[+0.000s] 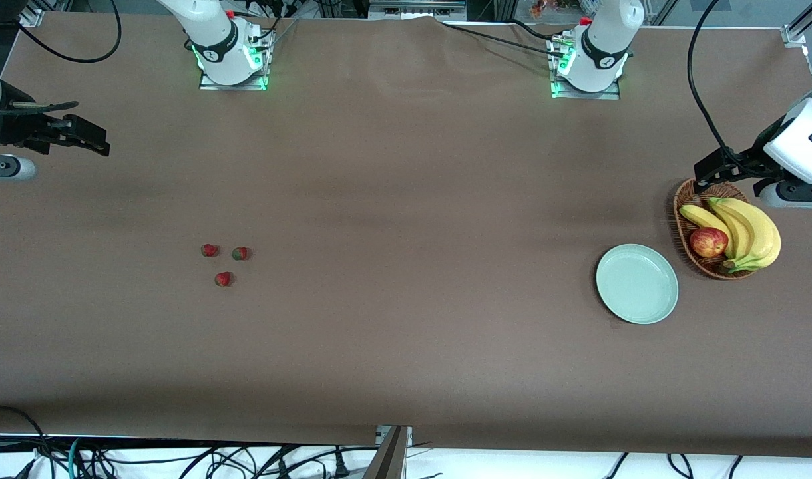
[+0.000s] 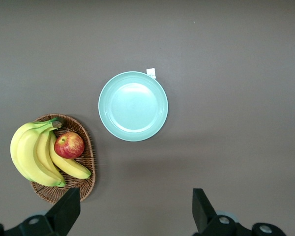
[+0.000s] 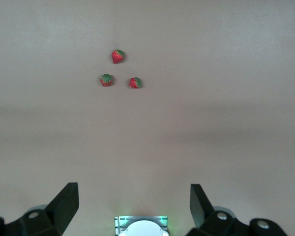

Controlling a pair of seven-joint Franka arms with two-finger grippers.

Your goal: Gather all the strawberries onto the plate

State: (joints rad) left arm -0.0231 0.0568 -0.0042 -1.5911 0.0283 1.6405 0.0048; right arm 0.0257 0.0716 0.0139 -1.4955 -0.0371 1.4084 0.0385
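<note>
Three strawberries (image 1: pixel 209 250) (image 1: pixel 241 253) (image 1: pixel 223 279) lie close together on the brown table toward the right arm's end. They also show in the right wrist view (image 3: pixel 117 56) (image 3: pixel 106 79) (image 3: pixel 134 82). The mint-green plate (image 1: pixel 637 284) is empty and sits toward the left arm's end; it also shows in the left wrist view (image 2: pixel 132 105). My right gripper (image 1: pixel 102 142) (image 3: pixel 133 194) is open and empty, high over the table's right-arm end, apart from the berries. My left gripper (image 1: pixel 703 174) (image 2: pixel 135 201) is open and empty over the basket's rim.
A brown wicker basket (image 1: pixel 683 223) (image 2: pixel 86 164) stands beside the plate, holding bananas (image 1: pixel 752 229) (image 2: pixel 32 152) and a red-yellow apple (image 1: pixel 709 242) (image 2: pixel 69 145). The right arm's base (image 3: pixel 141 227) shows in the right wrist view. A small white tag (image 2: pixel 151 73) lies by the plate.
</note>
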